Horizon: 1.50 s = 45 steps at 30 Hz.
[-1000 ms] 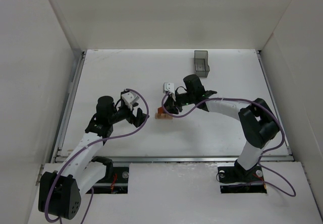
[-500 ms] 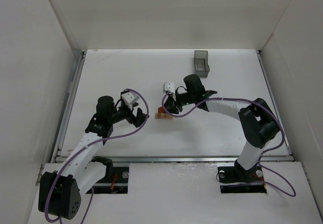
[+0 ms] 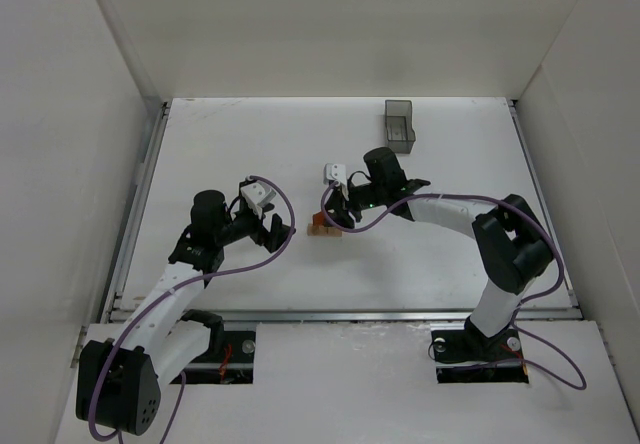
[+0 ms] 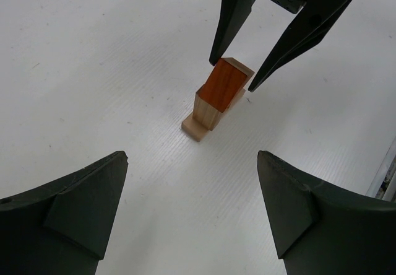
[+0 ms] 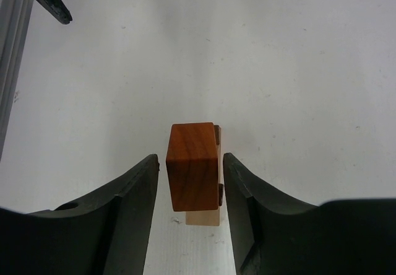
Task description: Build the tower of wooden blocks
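The right gripper [image 5: 190, 160] stood with its jaws about half open, straddling the orange roof piece [image 5: 193, 163]. A thin strip of white showed at each side, so it appeared to hold nothing, though a light touch at the pads could not be ruled out. The piece lay directly between the fingers with its long axis running along the gap, so a straight lift looked the safest way clear. It capped the tan blocks [image 4: 204, 111] of the wood block tower [image 3: 322, 228], near the middle of the table [image 3: 250, 144]. The left gripper [image 4: 192, 163], wide open and empty, faced the tower from just beside it. The grey bin [image 3: 400, 126] sat well apart. From the right wrist the roof hid most of the blocks below, so their number and alignment stayed unclear.
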### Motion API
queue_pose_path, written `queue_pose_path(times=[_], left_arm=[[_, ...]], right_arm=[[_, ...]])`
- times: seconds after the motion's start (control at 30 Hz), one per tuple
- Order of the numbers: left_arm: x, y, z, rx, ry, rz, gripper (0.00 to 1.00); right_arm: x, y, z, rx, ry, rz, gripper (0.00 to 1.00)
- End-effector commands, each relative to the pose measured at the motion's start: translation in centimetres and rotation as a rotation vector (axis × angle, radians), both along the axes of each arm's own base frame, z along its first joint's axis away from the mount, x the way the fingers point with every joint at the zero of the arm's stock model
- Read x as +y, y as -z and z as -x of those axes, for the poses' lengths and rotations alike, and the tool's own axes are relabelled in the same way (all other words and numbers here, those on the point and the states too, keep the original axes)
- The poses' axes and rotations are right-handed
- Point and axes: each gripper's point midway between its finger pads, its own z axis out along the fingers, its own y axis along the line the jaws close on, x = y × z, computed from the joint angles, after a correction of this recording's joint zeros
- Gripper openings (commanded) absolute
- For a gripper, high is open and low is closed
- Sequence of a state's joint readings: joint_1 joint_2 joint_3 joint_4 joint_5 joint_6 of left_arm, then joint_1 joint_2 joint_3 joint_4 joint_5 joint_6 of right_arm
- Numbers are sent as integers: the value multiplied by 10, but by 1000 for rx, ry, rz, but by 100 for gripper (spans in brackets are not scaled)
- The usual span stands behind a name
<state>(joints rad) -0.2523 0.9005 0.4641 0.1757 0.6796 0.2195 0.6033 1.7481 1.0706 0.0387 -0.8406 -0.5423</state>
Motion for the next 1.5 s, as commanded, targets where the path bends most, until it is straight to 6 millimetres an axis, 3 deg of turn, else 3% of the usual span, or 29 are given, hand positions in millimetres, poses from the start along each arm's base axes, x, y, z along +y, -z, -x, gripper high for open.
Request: queue_pose_path(times=[0.0,0.17,0.4,0.63,0.67,0.77,0.83,0.9,0.93,1.0,1.03,1.13,1.2,1.3,1.33,1.37,1.47], left_arm=[[-1,-10,-3,-41,7,12,83],[-1,-10,-3,-41,7,12,83],[-1,-10,-3,-41,7,12,83],[1,-9,-5,-45,-13,13,83],[2,-14,-6,-64,-21,15,83],[3,-12,-7,-54,-39,24,85],[5,-12,-9,-56,-60,29,85],[7,-11,-10,-49,-87,40,86],[10,-13,-14,-60,-111,35,87],[14,-13,-14,-62,-138,38,87],[17,-12,-17,-59,-167,36,89],[27,-13,-21,-56,-243,44,90],[40,-11,-27,-50,-328,43,90],[60,-10,-35,-74,-449,38,92],[68,-8,-36,-79,-484,32,92],[71,-6,-35,-81,-504,27,92],[81,-4,-35,-98,-550,23,92]], right_arm=[[10,-23,-9,-60,-32,-68,52],[10,-23,-9,-52,-29,-68,53],[9,-58,-9,-106,-19,-104,56],[-3,-128,0,-215,19,-160,57],[-7,-142,2,-236,37,-172,60],[-22,-178,-13,-291,207,-185,60],[-48,-195,-50,-269,526,-178,68],[-75,-209,-78,-214,809,-204,82],[-112,-212,-100,-243,1063,-176,86],[-161,-210,-117,-252,1331,-133,95],[-208,-212,-120,-266,1616,-141,100],[-291,-209,-111,-279,2041,-161,100],[-350,-202,-93,-324,2274,-107,100],[-407,-209,-67,-339,2465,-206,100],[-417,-203,-61,-344,2489,-215,100],[-426,-214,-50,-353,2508,-281,100],[-433,-218,-41,-334,2468,-396,100]])
